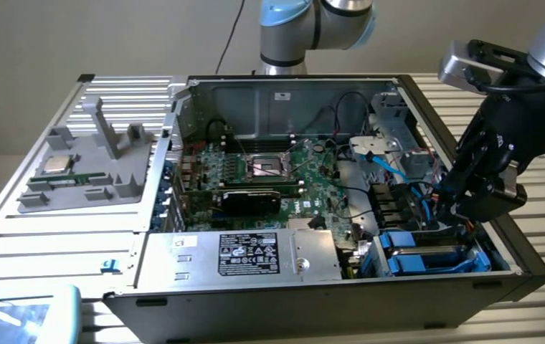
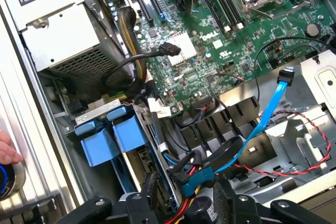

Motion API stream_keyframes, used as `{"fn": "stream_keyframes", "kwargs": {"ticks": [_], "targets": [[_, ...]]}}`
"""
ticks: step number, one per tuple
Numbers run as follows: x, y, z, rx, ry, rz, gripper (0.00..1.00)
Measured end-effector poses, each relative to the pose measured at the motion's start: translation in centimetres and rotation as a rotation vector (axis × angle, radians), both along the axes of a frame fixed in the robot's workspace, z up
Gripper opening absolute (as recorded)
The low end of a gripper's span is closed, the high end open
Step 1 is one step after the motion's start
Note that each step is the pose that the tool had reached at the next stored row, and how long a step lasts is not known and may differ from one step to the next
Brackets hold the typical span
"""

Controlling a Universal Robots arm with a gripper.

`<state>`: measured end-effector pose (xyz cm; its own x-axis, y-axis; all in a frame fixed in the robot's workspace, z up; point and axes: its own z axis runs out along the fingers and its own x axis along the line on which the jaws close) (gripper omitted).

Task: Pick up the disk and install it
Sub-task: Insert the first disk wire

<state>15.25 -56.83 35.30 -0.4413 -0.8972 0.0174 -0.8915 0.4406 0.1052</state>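
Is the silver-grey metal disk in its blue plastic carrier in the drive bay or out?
In. Its blue carrier stands slotted in the drive bay beside a second blue carrier, below the open jaws.

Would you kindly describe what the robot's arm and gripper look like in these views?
The arm is silver-grey tubing with a light blue cap on its joint. Near the wrist sits a grey, box-shaped camera housing with black cables running from it. The gripper is black and blocky, with matte black fingers.

Disk (image 1: 424,256) seemingly inside case (image 1: 282,309) bay
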Motion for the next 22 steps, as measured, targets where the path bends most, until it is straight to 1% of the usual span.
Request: {"fn": "stream_keyframes", "kwargs": {"ticks": [13, 22], "targets": [[0.0, 0.0, 0.04, 0.0, 0.0, 0.0, 0.55], [0.0, 0.0, 1.16, 0.0001, 0.0, 0.0, 0.55]]}}
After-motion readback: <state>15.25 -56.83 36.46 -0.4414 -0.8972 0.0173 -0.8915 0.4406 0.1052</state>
